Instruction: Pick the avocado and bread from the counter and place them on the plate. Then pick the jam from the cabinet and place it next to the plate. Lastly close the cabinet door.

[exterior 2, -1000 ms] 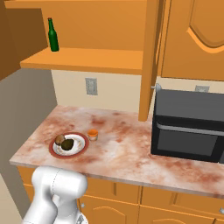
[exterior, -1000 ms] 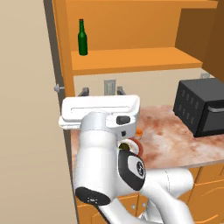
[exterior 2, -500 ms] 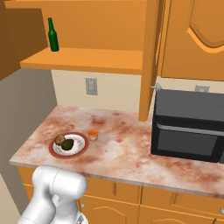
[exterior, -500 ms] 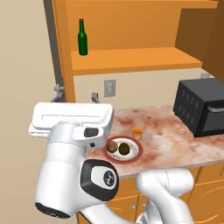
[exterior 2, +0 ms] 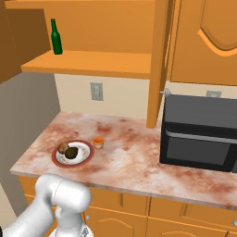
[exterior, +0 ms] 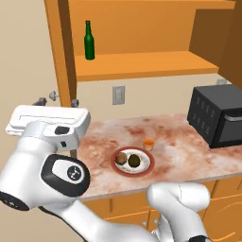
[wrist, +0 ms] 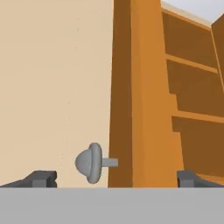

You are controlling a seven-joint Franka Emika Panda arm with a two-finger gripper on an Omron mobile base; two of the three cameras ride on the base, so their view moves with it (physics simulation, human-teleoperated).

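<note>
The cabinet (exterior: 142, 66) on the wall stands open, its left door (exterior: 60, 52) swung out edge-on toward the arm and its right door (exterior 2: 157, 65) swung out over the counter, and on its orange shelf (exterior 2: 92, 64) stands a tall green bottle (exterior: 89, 41) near the left end. In the hand view the left door (wrist: 131, 92) fills the middle as a tall orange edge, with shelves of the cabinet running off to the right and a grey knob (wrist: 91, 162) sticking out from the door's face toward the beige wall. Below, the counter (exterior 2: 134, 157) carries a black microwave (exterior 2: 200, 133) at its right end and the plate (exterior: 120, 166) toward the left. On the plate lie two things side by side, touching: the avocado (exterior: 134, 160), darker, and the bread (exterior: 122, 158), more reddish. The jam (exterior: 149, 144) stands on the counter just beside the plate's far right rim, apart from it by a thin gap. The gripper (wrist: 116, 179) is spread wide, its two dark fingertips (wrist: 41, 178) far apart at either side of the hand view, holding nothing, with the knob lying between them and nearer the left one.
</note>
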